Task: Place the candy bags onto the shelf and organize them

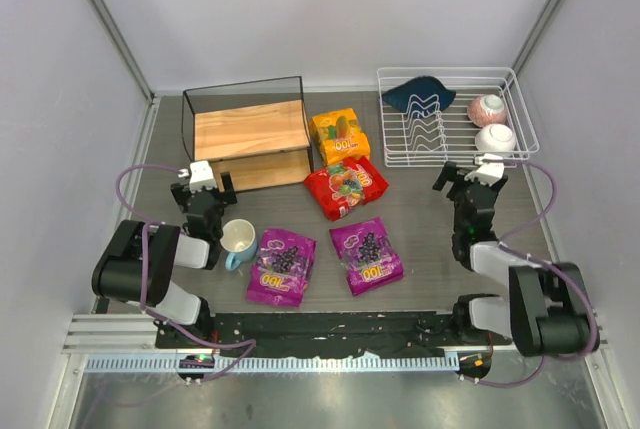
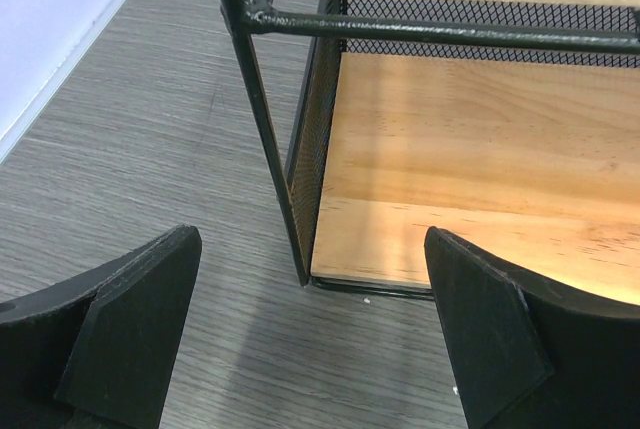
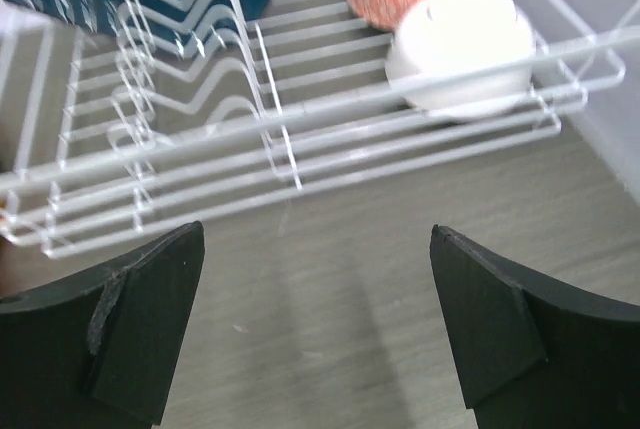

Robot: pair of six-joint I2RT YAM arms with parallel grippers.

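Observation:
The shelf [image 1: 250, 139] stands at the back left, light wooden boards in a black wire frame; its lower board [image 2: 480, 169] shows in the right part of the left wrist view. Four candy bags lie flat on the table: an orange-yellow one [image 1: 341, 136] beside the shelf, a red one [image 1: 345, 187] in front of that, and two purple ones [image 1: 281, 265] [image 1: 366, 254] nearer me. My left gripper [image 1: 205, 189] [image 2: 310, 339] is open and holds nothing, just before the shelf's front left corner. My right gripper [image 1: 470, 177] [image 3: 315, 329] is open too, over bare table in front of the white rack.
A light blue mug [image 1: 238, 241] sits by my left arm, beside the left purple bag. The white wire dish rack [image 1: 455, 114] [image 3: 300, 119] at the back right holds a blue plate [image 1: 418, 94], a pink bowl [image 1: 487, 109] and a white bowl [image 1: 495, 139].

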